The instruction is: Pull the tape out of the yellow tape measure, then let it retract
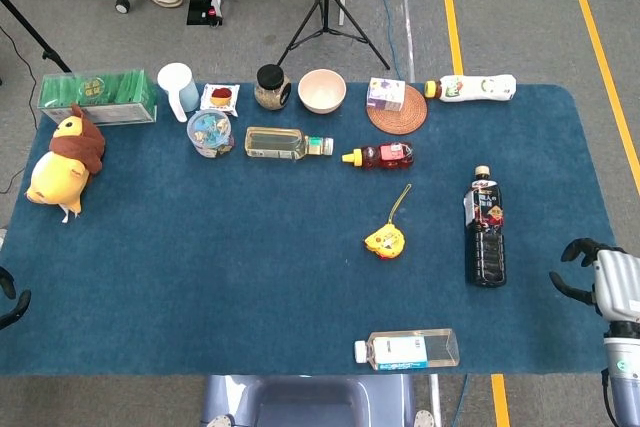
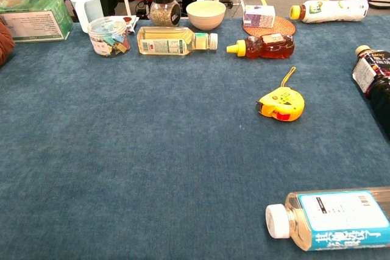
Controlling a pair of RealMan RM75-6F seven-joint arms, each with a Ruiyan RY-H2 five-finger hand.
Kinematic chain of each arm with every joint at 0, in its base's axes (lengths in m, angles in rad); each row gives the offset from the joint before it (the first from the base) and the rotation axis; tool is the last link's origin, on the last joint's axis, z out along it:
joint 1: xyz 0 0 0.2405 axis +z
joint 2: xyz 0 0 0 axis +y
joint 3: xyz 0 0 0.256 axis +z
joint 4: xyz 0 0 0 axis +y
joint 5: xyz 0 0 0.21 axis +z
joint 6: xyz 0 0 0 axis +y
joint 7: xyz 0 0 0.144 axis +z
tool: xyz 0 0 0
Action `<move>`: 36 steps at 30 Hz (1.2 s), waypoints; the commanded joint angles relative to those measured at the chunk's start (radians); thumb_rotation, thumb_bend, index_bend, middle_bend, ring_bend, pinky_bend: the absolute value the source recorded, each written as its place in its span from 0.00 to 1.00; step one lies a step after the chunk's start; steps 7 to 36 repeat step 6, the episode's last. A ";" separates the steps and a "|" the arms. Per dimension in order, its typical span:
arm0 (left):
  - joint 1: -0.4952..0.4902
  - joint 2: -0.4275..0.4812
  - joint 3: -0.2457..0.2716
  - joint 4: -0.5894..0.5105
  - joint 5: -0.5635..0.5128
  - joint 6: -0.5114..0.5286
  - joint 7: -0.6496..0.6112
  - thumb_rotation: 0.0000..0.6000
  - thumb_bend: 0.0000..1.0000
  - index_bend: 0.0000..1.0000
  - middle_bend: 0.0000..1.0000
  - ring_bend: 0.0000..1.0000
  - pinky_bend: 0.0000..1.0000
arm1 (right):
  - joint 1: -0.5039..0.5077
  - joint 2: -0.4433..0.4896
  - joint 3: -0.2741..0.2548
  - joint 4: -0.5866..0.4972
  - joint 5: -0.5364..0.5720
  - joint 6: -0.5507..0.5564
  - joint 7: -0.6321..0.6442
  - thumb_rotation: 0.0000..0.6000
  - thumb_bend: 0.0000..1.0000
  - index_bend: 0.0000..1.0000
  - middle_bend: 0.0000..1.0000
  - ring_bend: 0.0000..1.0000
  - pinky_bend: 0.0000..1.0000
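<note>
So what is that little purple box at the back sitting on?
The purple box sits on a round woven mat, toward the mat's rear-left edge. The front of the mat shows bare; the part beneath the box is covered, so nothing can be seen there.

Small rounded yellow plastic tape measure [image 1: 385, 240] with red patch, lying flat on blue desk [image 1: 250, 267], thin yellow wrist cord [image 1: 401, 198] trailing toward one o'clock

The room is evenly lit from overhead, bright and soft, so things on the blue table [image 1: 250, 277] cast only faint, short shadows. Both views are sharp, with no motion blur. A mild glare sits on the clear bottle [image 2: 332, 218] near the front edge.
</note>
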 commanded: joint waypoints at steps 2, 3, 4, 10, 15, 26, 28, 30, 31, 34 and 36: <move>0.000 0.010 -0.007 -0.024 0.002 -0.022 -0.008 1.00 0.29 0.68 0.49 0.33 0.33 | -0.017 -0.004 -0.003 0.017 -0.014 0.007 0.023 0.99 0.25 0.55 0.53 0.55 0.46; 0.000 0.014 -0.008 -0.031 0.003 -0.029 -0.005 1.00 0.29 0.68 0.49 0.33 0.33 | -0.020 -0.006 -0.003 0.021 -0.018 0.007 0.029 0.99 0.25 0.55 0.53 0.55 0.46; -0.001 0.019 -0.008 -0.039 0.003 -0.035 0.000 1.00 0.29 0.68 0.49 0.33 0.33 | -0.023 -0.009 -0.002 0.025 -0.021 0.009 0.034 0.99 0.25 0.55 0.53 0.55 0.46; -0.002 0.026 -0.010 -0.048 0.003 -0.045 0.009 1.00 0.29 0.68 0.49 0.33 0.33 | -0.026 -0.015 0.000 0.034 -0.025 0.009 0.039 0.98 0.25 0.56 0.53 0.55 0.46; -0.002 0.026 -0.010 -0.048 0.003 -0.045 0.009 1.00 0.29 0.68 0.49 0.33 0.33 | -0.026 -0.015 0.000 0.034 -0.025 0.009 0.039 0.98 0.25 0.56 0.53 0.55 0.46; -0.002 0.026 -0.010 -0.048 0.003 -0.045 0.009 1.00 0.29 0.68 0.49 0.33 0.33 | -0.026 -0.015 0.000 0.034 -0.025 0.009 0.039 0.98 0.25 0.56 0.53 0.55 0.46; -0.002 0.026 -0.010 -0.048 0.003 -0.045 0.009 1.00 0.29 0.68 0.49 0.33 0.33 | -0.026 -0.015 0.000 0.034 -0.025 0.009 0.039 0.98 0.25 0.56 0.53 0.55 0.46; -0.002 0.026 -0.010 -0.048 0.003 -0.045 0.009 1.00 0.29 0.68 0.49 0.33 0.33 | -0.026 -0.015 0.000 0.034 -0.025 0.009 0.039 0.98 0.25 0.56 0.53 0.55 0.46; -0.002 0.026 -0.010 -0.048 0.003 -0.045 0.009 1.00 0.29 0.68 0.49 0.33 0.33 | -0.026 -0.015 0.000 0.034 -0.025 0.009 0.039 0.98 0.25 0.56 0.53 0.55 0.46; -0.002 0.026 -0.010 -0.048 0.003 -0.045 0.009 1.00 0.29 0.68 0.49 0.33 0.33 | -0.026 -0.015 0.000 0.034 -0.025 0.009 0.039 0.98 0.25 0.56 0.53 0.55 0.46; -0.002 0.026 -0.010 -0.048 0.003 -0.045 0.009 1.00 0.29 0.68 0.49 0.33 0.33 | -0.026 -0.015 0.000 0.034 -0.025 0.009 0.039 0.98 0.25 0.56 0.53 0.55 0.46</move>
